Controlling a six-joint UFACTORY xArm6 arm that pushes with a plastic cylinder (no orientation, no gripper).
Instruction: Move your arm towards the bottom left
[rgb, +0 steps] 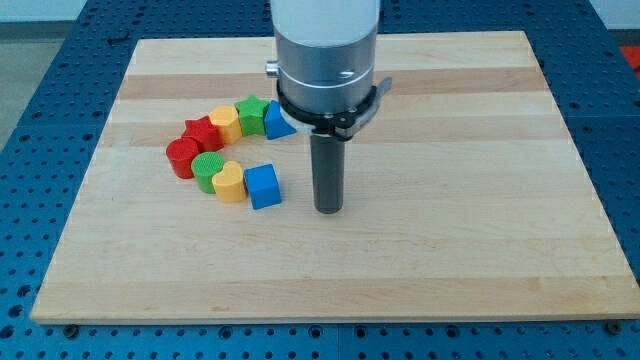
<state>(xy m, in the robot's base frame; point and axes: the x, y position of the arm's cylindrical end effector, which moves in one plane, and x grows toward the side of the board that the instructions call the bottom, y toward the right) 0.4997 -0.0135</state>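
We work over a pale wooden board (430, 250) of glued planks with visible grain, laid on a blue perforated table (40, 90); its whole bottom-left stretch lies bare, which is where the task sends us. Our arm (325, 50) comes down from the view's top as a grey metal cylinder with a black collar, narrowing to the straight dark rod. The rod has no jaws and holds nothing — my tip (329, 210) stands on the wood just right of the blue cube (263, 186), apart from it by a small gap. The blocks sit touching in a horseshoe open to the view's right, probably arranged so by pushing. Along the upper arm run a blue triangular block (276, 122), partly hidden behind the collar, a green star-like block (251, 113), a yellow hexagonal block (226, 123) and a red star-like block (202, 132); a red cylinder (183, 157) closes the bend; a ribbed green cylinder (209, 170) and a yellow heart (230, 183) lead back to the cube. All look matte and smooth — a straight diagonal would likely clear the cube.
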